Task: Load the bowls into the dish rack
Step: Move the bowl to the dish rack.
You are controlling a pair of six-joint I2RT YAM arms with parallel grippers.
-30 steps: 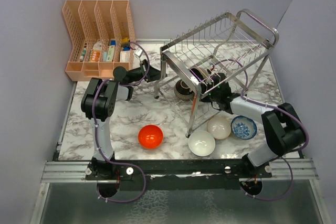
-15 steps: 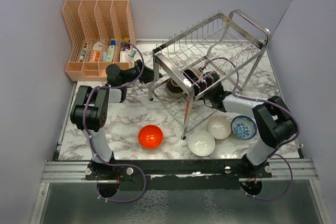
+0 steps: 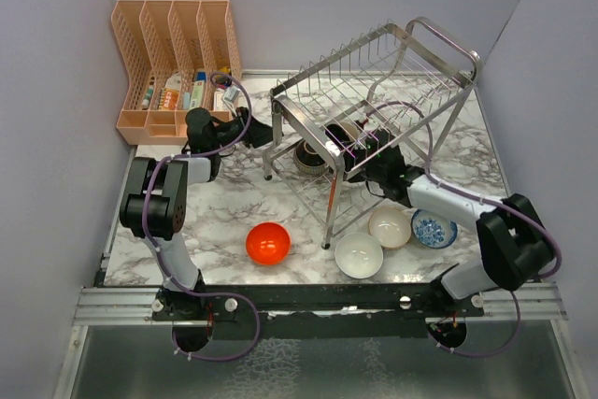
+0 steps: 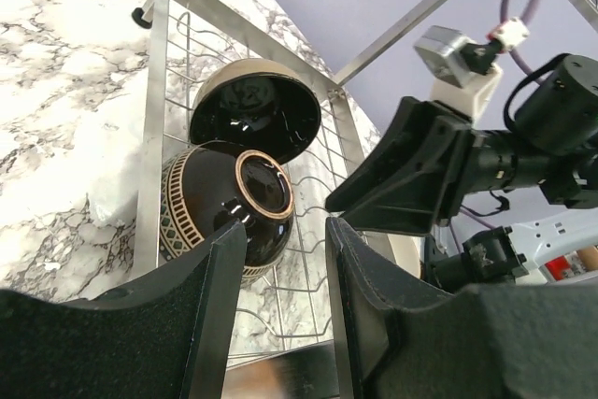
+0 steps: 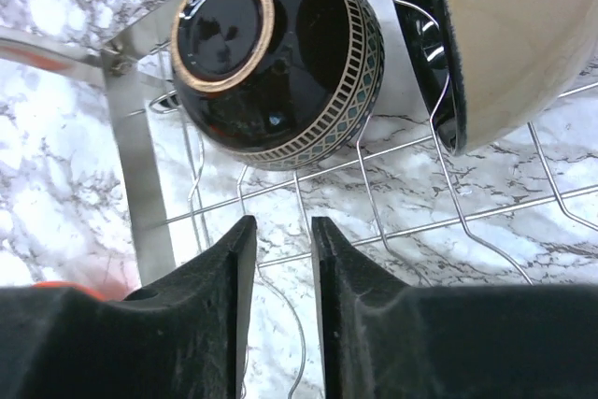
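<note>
Rack (image 3: 304,128) slid left since one second back, left hand (image 4: 285,231) with it, clamped on rack frame. Right hand (image 5: 280,223) eased apart: narrow gap, empty, reaching low into bottom tier. Patterned dark bowl (image 5: 280,53) tipped just ahead of it, tan bowl (image 5: 523,35) beside. Next: white bowl (image 3: 359,255), pink bowl (image 3: 390,227), blue bowl (image 3: 434,228) on bench (image 3: 215,221) in front of right hand, beside its forearm; right arm nearer.

Inside the shiny steel dish rack (image 3: 304,123), a glossy dark bowl (image 5: 280,63) with a gold lattice band is being shown beside a black-and-cream bowl (image 5: 523,35). Before the rack, a red-orange bowl (image 3: 267,243), a white bowl (image 3: 359,255), a beige-pink bowl (image 3: 390,227) and a blue-patterned bowl (image 3: 434,228) are being seen.
</note>
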